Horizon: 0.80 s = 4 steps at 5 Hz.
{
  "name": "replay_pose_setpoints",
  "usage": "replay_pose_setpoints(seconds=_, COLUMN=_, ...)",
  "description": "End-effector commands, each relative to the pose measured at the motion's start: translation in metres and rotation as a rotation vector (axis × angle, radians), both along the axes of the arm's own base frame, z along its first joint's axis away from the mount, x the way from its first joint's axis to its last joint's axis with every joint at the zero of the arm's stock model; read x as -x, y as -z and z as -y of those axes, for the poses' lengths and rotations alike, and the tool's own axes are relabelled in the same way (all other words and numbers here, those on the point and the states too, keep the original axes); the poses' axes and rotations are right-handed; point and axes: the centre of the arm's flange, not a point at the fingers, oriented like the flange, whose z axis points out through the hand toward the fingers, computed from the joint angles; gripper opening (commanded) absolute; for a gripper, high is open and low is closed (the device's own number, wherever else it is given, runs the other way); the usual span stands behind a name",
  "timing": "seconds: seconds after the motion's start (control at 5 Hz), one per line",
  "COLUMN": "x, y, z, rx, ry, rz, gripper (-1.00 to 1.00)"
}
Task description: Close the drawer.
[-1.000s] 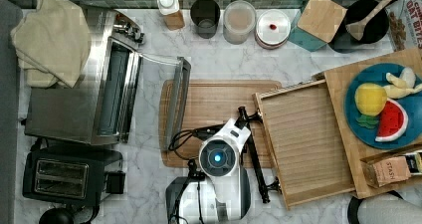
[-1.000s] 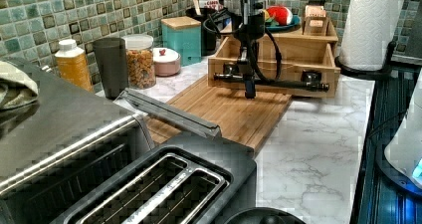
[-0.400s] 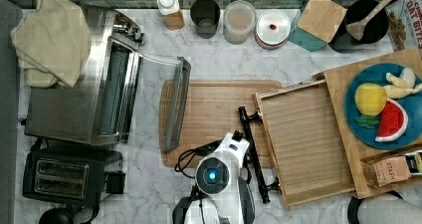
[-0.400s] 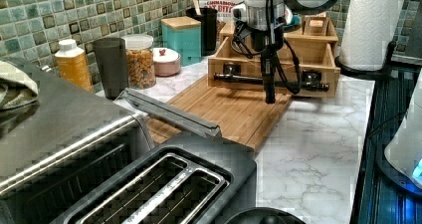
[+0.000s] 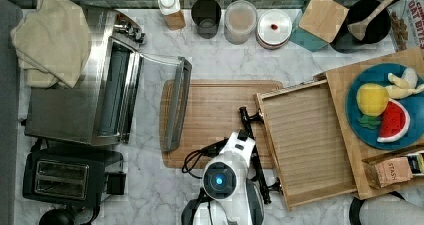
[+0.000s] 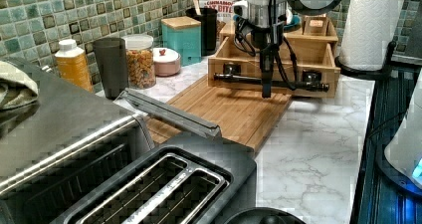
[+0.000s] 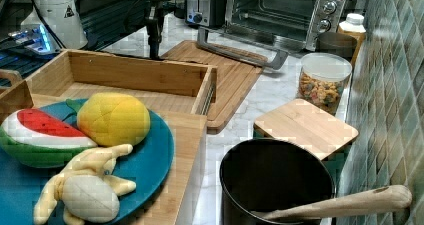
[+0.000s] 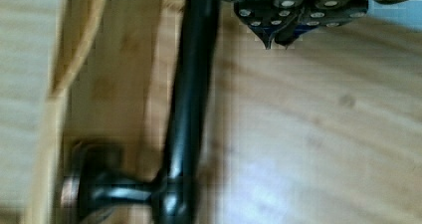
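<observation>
- Gripper (image 6: pixel 266 87) pointing straight down, fingers pressed together, nothing held; tips seen pinched to one point in wrist view (image 8: pixel 276 39).
- Fingertips hanging just in front of black bar handle (image 6: pixel 271 82), on cutting-board side; contact with bar impossible to tell.
- Drawer (image 5: pixel 307 140) directly beyond gripper, pulled well out of wooden cabinet (image 5: pixel 350 85); light slatted bottom bare, raised rim all round.
- Handle (image 8: pixel 186 114) close alongside fingertips in wrist view, running lengthwise on a round mounting post against drawer front.
- Cutting board (image 5: pixel 215 120) under and behind gripper, lying flat on marble counter (image 5: pixel 150 185), edge tucked beneath drawer front.
- Toaster-oven door (image 5: pixel 176 105) folded open, resting on board's far edge, well apart from gripper.
- Blue plate (image 7: pixel 160 160) with toy fruit on cabinet top, past drawer from gripper.
- Jars and canisters (image 5: pixel 240 21) lined along tiled wall, away to gripper's side.
</observation>
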Motion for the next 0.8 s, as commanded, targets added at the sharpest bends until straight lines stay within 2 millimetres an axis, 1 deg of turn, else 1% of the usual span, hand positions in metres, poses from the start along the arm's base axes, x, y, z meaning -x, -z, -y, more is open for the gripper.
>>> replay_pose_setpoints(seconds=0.2, x=-0.003, y=-0.010, z=0.103, rx=-0.020, ry=0.071, rz=0.017, gripper=-1.00)
replay_pose_setpoints(seconds=0.4, x=-0.009, y=-0.005, z=0.127, rx=-0.011, ry=0.094, rz=0.024, gripper=-1.00)
replay_pose_setpoints(seconds=0.6, x=-0.021, y=-0.009, z=0.162, rx=0.029, ry=0.156, rz=0.002, gripper=-1.00)
replay_pose_setpoints(seconds=0.8, x=-0.037, y=-0.018, z=0.215, rx=0.039, ry=0.212, rz=-0.039, gripper=-1.00)
